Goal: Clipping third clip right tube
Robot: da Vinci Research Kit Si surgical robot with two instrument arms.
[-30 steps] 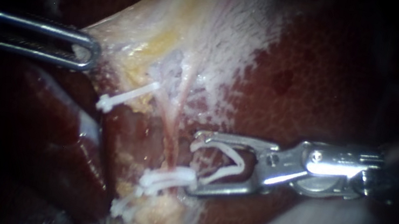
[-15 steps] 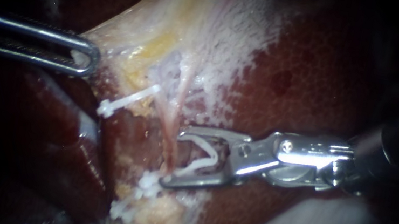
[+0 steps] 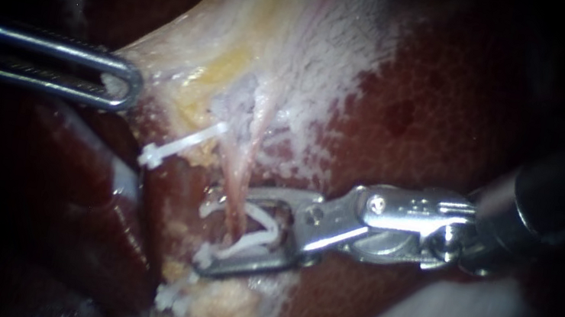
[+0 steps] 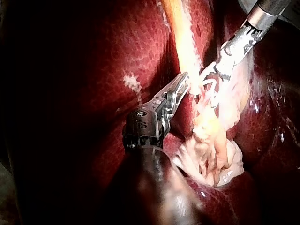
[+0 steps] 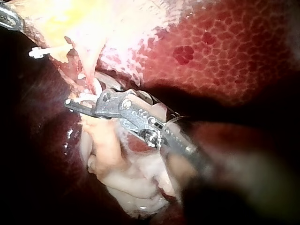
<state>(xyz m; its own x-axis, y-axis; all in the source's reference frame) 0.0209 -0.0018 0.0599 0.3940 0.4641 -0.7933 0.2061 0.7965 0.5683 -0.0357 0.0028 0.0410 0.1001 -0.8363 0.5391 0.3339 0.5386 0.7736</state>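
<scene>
The thin pink right tube (image 3: 237, 203) looks soft, slick and easily torn, so I'd take it squarely across its bare stretch, never tugging. It runs between the arms of the open white plastic clip (image 3: 252, 232). My right instrument's end effector (image 3: 208, 229) cradles that clip, spread wide and astride the tube. Far to the left, my left instrument's end effector (image 3: 127, 82) is clamped on the pale yellowish tissue sheet (image 3: 242, 35), which lies over the dark red liver (image 3: 445, 117).
</scene>
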